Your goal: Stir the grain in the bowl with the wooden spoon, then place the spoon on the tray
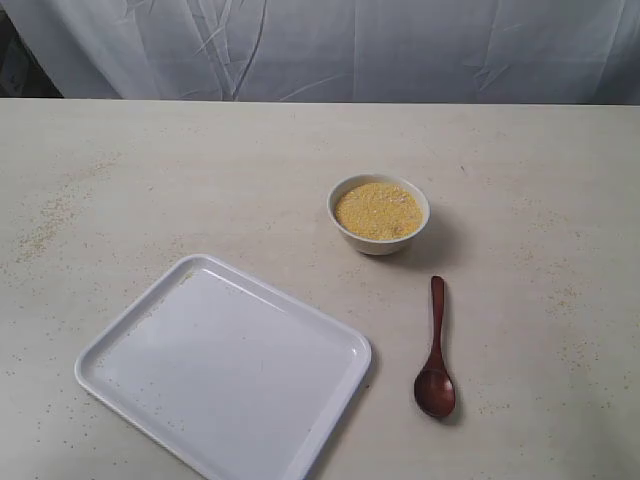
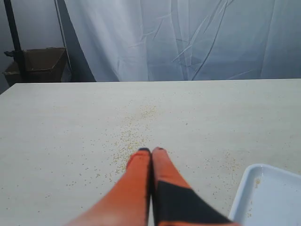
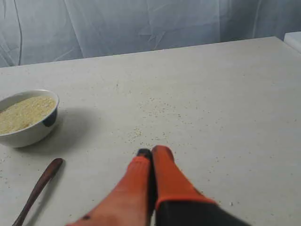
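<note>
A small white bowl (image 1: 379,214) holding yellow grain (image 1: 378,210) stands right of the table's middle. The dark wooden spoon (image 1: 436,350) lies flat on the table in front of the bowl, its oval end toward the front edge. The big white tray (image 1: 224,365) sits at the front left, turned at an angle. Neither arm shows in the exterior view. My left gripper (image 2: 151,150) is shut and empty over scattered grains, with the tray's corner (image 2: 268,197) beside it. My right gripper (image 3: 151,151) is shut and empty, apart from the spoon handle (image 3: 40,186) and the bowl (image 3: 28,117).
Loose grains are scattered over the pale table (image 1: 200,180), mostly at the far left and along the right side. A white cloth backdrop (image 1: 320,45) hangs behind the table. A cardboard box (image 2: 37,63) stands beyond the table's far corner in the left wrist view.
</note>
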`<state>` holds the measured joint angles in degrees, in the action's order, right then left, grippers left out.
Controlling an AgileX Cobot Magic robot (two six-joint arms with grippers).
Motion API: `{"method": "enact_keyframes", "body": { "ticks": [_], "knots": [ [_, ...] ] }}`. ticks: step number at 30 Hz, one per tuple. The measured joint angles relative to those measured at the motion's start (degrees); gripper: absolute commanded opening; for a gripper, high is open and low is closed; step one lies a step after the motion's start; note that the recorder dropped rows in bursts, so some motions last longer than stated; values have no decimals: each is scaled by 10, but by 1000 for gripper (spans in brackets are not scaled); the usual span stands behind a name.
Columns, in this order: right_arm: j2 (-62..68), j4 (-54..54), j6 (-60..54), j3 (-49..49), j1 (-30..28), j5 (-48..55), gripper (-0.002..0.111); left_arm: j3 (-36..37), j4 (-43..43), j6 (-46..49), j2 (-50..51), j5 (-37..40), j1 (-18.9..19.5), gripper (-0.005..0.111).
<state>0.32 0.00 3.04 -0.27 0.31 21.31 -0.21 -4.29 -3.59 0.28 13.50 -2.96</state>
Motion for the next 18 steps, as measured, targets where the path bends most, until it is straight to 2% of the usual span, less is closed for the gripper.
{"method": "enact_keyframes", "body": {
  "ticks": [5,12,18],
  "knots": [
    [0,0,0,2,0,-56,1,0,0,0,0,0,0,0],
    [0,0,0,2,0,-248,1,0,0,0,0,0,0,0],
    [0,0,0,2,0,-333,1,0,0,0,0,0,0,0]
  ]
}}
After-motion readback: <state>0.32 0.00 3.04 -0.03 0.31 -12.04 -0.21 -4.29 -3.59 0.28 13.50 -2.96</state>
